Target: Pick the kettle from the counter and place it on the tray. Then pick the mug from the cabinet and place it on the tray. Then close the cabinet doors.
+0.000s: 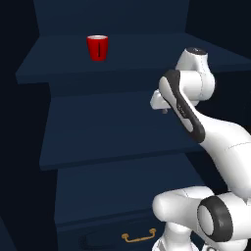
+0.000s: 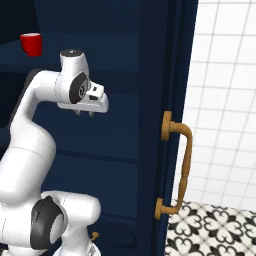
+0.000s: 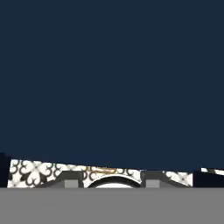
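Note:
The red mug (image 1: 97, 47) (image 2: 31, 44) stands upright on an upper shelf of the open navy cabinet (image 1: 112, 142), its dark vertical mark facing me. My gripper (image 1: 163, 111) (image 2: 84, 113) (image 3: 111, 180) hangs over the shelf below, to the right of the mug and lower, well apart from it. Its fingers point down and stand open with nothing between them. In the hand view a dark blue shelf surface (image 3: 109, 87) lies under the fingertips (image 3: 72, 179). One cabinet door (image 2: 175, 75) stands open at the right, with a long brass handle (image 2: 186, 160). The kettle, the tray and the counter are out of view.
A drawer with a curved brass handle (image 1: 138, 237) sits below the shelves, just left of the robot's base. Right of the open door are a white tiled wall (image 2: 225, 100) and a black-and-white patterned floor (image 2: 215, 230).

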